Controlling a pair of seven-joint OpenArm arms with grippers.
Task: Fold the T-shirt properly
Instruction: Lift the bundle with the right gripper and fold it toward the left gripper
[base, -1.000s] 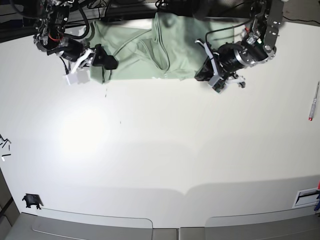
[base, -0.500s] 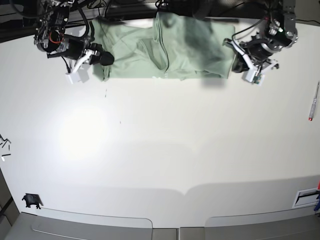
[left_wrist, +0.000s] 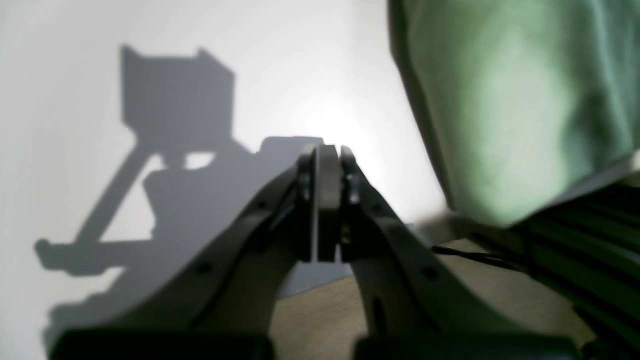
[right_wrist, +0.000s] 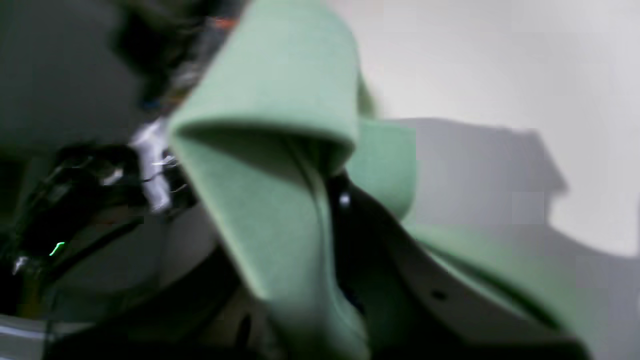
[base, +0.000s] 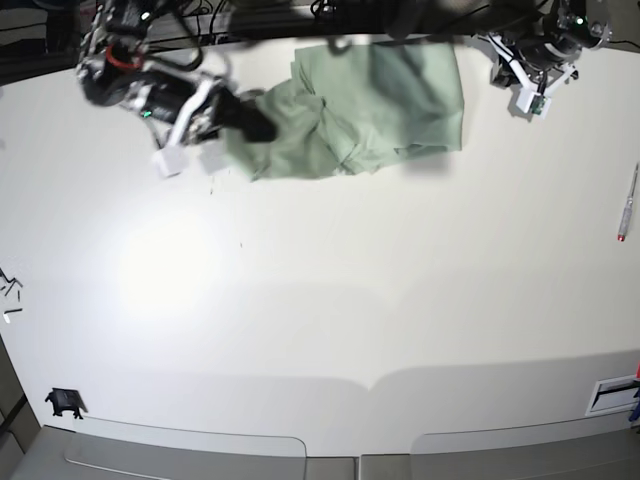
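Shirt (base: 425, 95) lying at counter's (base: 330, 270) far edge. Right fingers (right_wrist: 332, 175) pinching its side, likely carrying that flap inward for the fold. Left fingers (left_wrist: 327, 150) closed, empty, sitting beside shirt, presumably keeping clear.

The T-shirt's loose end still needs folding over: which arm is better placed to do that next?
Right, I'd say: its fingers grip the T-shirt, while the left's fingers are shut beside it, holding nothing.
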